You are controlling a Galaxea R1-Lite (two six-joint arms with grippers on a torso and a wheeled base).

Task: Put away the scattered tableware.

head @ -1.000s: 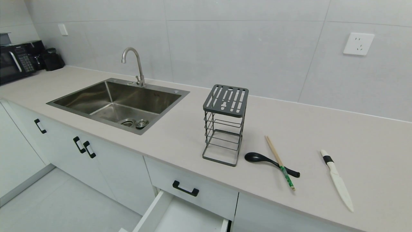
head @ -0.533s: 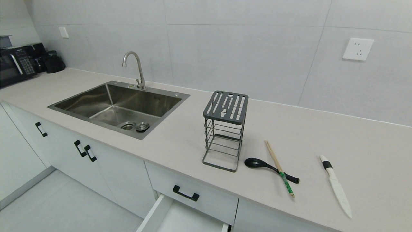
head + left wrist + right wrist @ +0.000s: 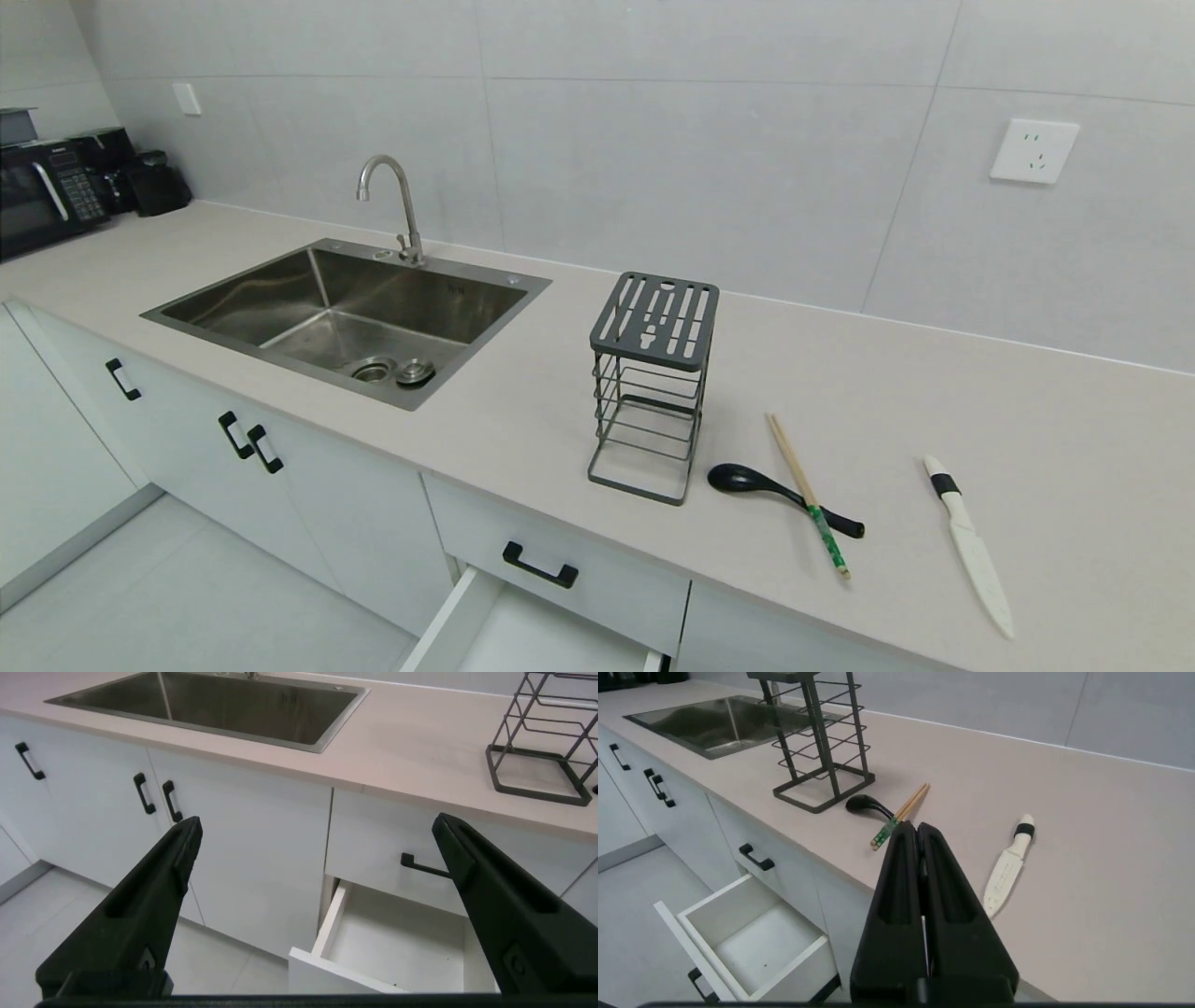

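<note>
Starting with the chopsticks [image 3: 808,495] at four o'clock from the rack [image 3: 653,387], I should first spread my narrow, empty right tool [image 3: 918,831]; my left tool [image 3: 316,826] gapes wide.

Head view looks down on counter [image 3: 840,392], wrist views lower, all sharing rack [image 3: 655,313].

No legible text or numbers

Pale grey wall tiles [image 3: 700,140] are carrying a white socket [image 3: 1033,150]. A beige countertop [image 3: 523,411] is running beneath them, housing a steel sink [image 3: 401,294]. A white drawer [image 3: 523,635] is standing open above the grey floor [image 3: 187,607].
</note>
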